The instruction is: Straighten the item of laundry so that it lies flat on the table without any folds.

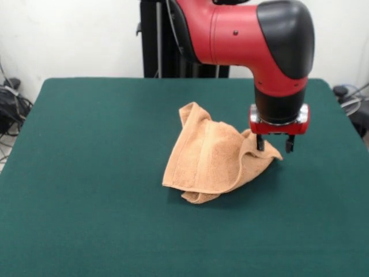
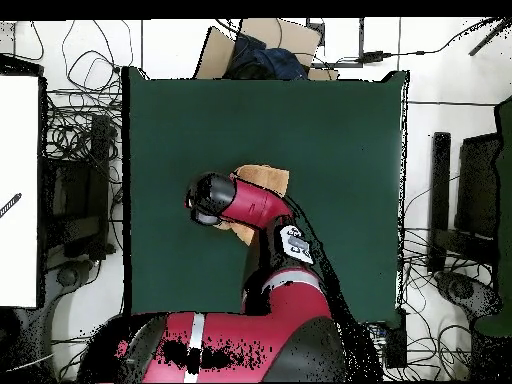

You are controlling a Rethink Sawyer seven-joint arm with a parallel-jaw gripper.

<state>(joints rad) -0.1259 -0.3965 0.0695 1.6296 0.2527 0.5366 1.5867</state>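
Observation:
The peach-orange towel (image 1: 214, 156) lies crumpled and folded over itself near the middle of the green table (image 1: 86, 173). One corner stands up at the far side and another points to the right. My gripper (image 1: 274, 144) hangs straight down over that right corner, its two fingers apart, one fingertip (image 1: 260, 144) touching or just above the cloth. In the overhead view the arm's black head (image 2: 210, 197) covers the gripper and its red link the middle of the towel (image 2: 266, 178), which shows only past the arm on the table (image 2: 340, 150).
The table's green surface spreads wide on all sides of the towel. Cables lie off the table's edges (image 1: 11, 109). A cardboard box with dark cloth (image 2: 262, 50) sits past the table's far end in the overhead view.

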